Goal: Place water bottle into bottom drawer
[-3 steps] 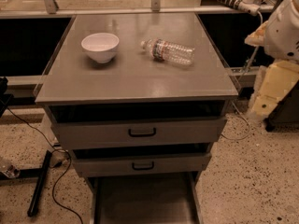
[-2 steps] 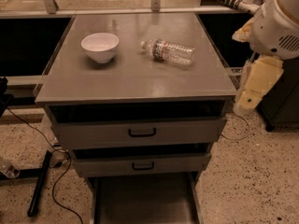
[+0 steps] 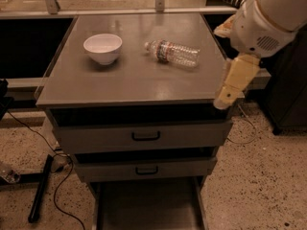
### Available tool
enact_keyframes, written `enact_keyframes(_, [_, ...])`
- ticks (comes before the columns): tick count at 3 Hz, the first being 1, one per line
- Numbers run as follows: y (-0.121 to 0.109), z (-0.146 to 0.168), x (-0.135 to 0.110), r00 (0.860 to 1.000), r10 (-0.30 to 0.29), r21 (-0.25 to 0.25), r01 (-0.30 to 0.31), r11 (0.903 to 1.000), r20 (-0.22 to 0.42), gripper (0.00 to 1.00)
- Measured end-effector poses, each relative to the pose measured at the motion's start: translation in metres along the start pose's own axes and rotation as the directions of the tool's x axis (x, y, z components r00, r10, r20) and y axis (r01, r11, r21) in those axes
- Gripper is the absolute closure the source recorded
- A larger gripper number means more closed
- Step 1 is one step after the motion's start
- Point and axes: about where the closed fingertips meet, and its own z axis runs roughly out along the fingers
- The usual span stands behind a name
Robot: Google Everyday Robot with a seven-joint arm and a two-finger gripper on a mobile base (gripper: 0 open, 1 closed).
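One water bottle [image 3: 172, 54] is lying flat on the cabinet top [image 3: 134, 83], ungrasped. The gripper [image 3: 226, 97] is hanging beside its right edge (how open, I cannot tell), and the bottom drawer [image 3: 148, 207] is sitting pulled out, ready.

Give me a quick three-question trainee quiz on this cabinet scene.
1. True or false: the small clear ribbed plastic water bottle lies on its side on the grey metal cabinet top.
2. Which thing sits left of the bottle in the camera view? A) round white bowl B) mug C) plate
3. Fill in: the cream claw hangs at the cabinet top's ____ edge.
Key: 1 true; 2 A; 3 right.
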Motion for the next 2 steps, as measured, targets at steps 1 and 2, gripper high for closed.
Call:
enact_keyframes(1, [-0.0159, 0.0186, -0.0198, 0.997, 0.001, 0.007, -0.001, 1.0000, 0.077, 0.00])
enact_keyframes(2, [-0.0159, 0.0186, -0.0199, 0.997, 0.000, 0.007, -0.001, 1.0000, 0.077, 0.00])
